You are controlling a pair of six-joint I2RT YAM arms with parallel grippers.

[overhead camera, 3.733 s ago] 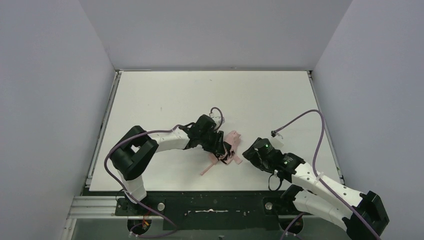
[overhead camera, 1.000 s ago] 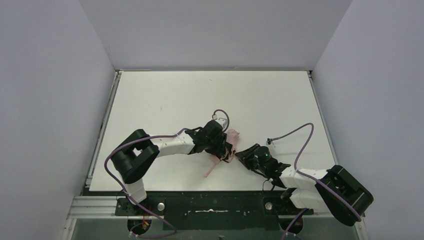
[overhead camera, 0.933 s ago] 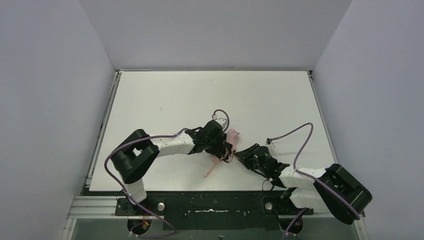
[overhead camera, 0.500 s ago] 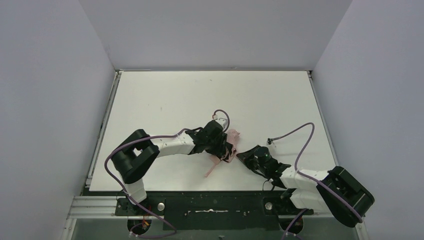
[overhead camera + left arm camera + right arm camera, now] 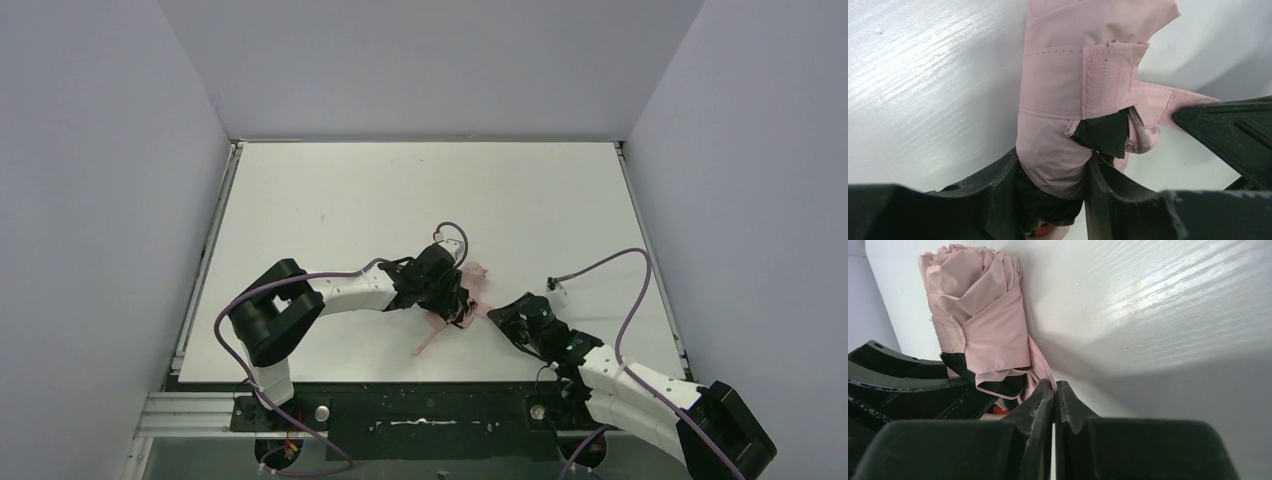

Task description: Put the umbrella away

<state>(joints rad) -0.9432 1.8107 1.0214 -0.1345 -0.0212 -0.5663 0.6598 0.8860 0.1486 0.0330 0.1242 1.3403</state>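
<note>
The umbrella (image 5: pixel 470 273) is a folded pale pink bundle lying on the white table just right of centre. My left gripper (image 5: pixel 1053 166) is shut on its lower end, with pink fabric and a black part wedged between the fingers (image 5: pixel 1000 175). A pink closure strap (image 5: pixel 1105 80) with a velcro patch wraps the bundle, and its tail runs right to a black finger of the right gripper (image 5: pixel 1228 122). My right gripper (image 5: pixel 1054 386) is shut, pinching that thin pink strap at its fingertips, right beside the umbrella (image 5: pixel 983 320). Another pink strip (image 5: pixel 430 340) trails toward the table's near edge.
The white table (image 5: pixel 330 190) is walled by grey panels on the left, right and back. Purple cables loop over both arms. The left gripper (image 5: pixel 452 298) and right gripper (image 5: pixel 497 313) sit close together, tips almost touching, near the front middle of the table.
My right gripper has shut on the pink strap, and its arm has swung so the elbow lies lower and further right. The left gripper and umbrella have shifted slightly right.
</note>
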